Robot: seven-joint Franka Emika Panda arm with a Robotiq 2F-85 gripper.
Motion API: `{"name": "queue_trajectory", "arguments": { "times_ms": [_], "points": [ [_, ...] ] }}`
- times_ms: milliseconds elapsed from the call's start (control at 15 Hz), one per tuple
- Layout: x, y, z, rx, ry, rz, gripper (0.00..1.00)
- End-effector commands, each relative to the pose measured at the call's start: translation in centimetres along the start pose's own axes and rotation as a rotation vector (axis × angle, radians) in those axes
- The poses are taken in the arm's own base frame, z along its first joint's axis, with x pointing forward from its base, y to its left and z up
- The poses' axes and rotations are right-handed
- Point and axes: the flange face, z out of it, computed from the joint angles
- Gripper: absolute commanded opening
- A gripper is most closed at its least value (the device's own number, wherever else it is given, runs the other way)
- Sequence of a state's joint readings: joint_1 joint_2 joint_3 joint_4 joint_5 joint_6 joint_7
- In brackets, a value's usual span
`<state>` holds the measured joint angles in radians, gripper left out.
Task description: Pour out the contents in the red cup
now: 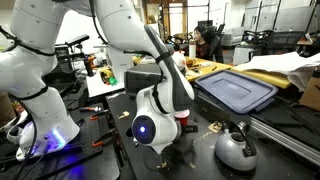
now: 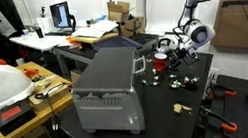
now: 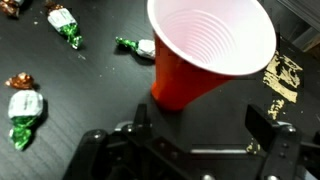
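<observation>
The red cup (image 3: pixel 185 80) stands upright on the black table, its pale ribbed inside facing the wrist camera and looking empty. My gripper (image 3: pixel 203 118) is open, with one finger on each side of the cup's base; the right finger stands clear of it. Small yellowish bits (image 3: pixel 283 72) lie on the table just right of the cup. In both exterior views the cup shows as a small red patch (image 1: pixel 184 118) (image 2: pixel 159 57) at the gripper's end (image 2: pixel 170 56).
Several wrapped candies lie left of the cup, green-and-white ones (image 3: pixel 68 26) (image 3: pixel 20 115) among them. A grey toaster oven (image 2: pixel 107 81) stands mid-table. A blue-grey tray (image 1: pixel 236 90) and a round grey object (image 1: pixel 236 150) sit nearby. Tools lie at the table's edge (image 2: pixel 219 117).
</observation>
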<state>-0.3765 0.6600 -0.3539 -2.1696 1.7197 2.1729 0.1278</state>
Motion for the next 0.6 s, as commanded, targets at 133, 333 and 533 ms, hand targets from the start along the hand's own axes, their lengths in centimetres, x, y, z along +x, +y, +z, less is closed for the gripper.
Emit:
{"name": "queue_trajectory", "arguments": {
  "times_ms": [133, 333, 533],
  "points": [
    [-5.0, -2.1, -3.4, -0.019, 0.103, -0.161, 1.0],
    [-7.5, -3.1, -5.6, -0.028, 0.185, -0.246, 1.0],
    [-10.2, -3.8, -8.1, -0.034, 0.302, -0.338, 1.0]
  ]
}}
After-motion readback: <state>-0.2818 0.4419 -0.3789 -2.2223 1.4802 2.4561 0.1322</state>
